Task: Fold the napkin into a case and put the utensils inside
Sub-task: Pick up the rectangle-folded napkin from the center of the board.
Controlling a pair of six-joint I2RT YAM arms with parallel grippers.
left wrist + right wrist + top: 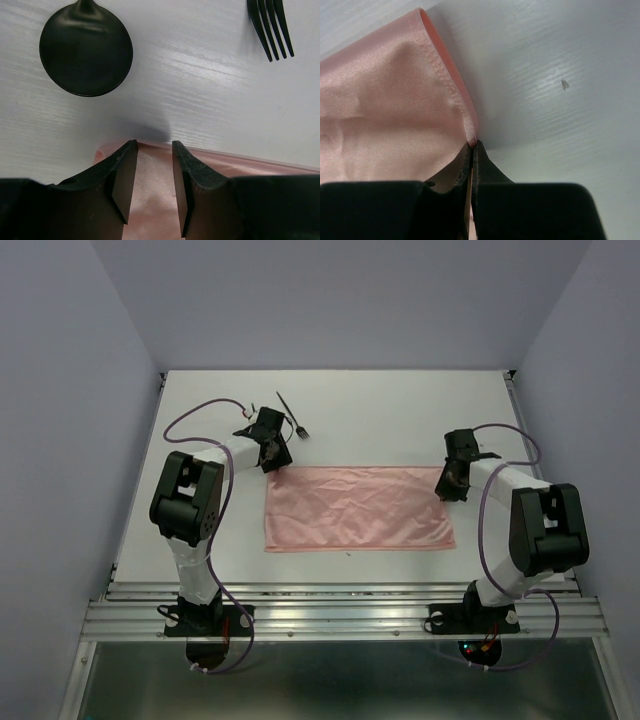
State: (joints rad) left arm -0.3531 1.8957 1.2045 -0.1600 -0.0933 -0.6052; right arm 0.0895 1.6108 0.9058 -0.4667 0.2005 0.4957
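Note:
The pink napkin [355, 508] lies flat on the white table as a wide rectangle. My left gripper [272, 456] is at its far left corner; in the left wrist view the gripper [154, 145] is open, jaws straddling the napkin's [155, 185] edge, cloth between them. The black spoon's bowl [86, 47] and the fork's tines [270, 25] lie just beyond it. The fork [292, 417] shows in the top view; the spoon is hidden there. My right gripper [450, 484] is on the right edge, just nearer than the far right corner, where it [472, 145] is shut on the napkin's hem [455, 85].
Purple cables [200, 412] loop off both arms. The table's left edge [135, 480] and right edge [530, 430] are close to the arms. A metal rail [340, 612] runs along the near edge. Bare white table [400, 410] lies beyond the napkin.

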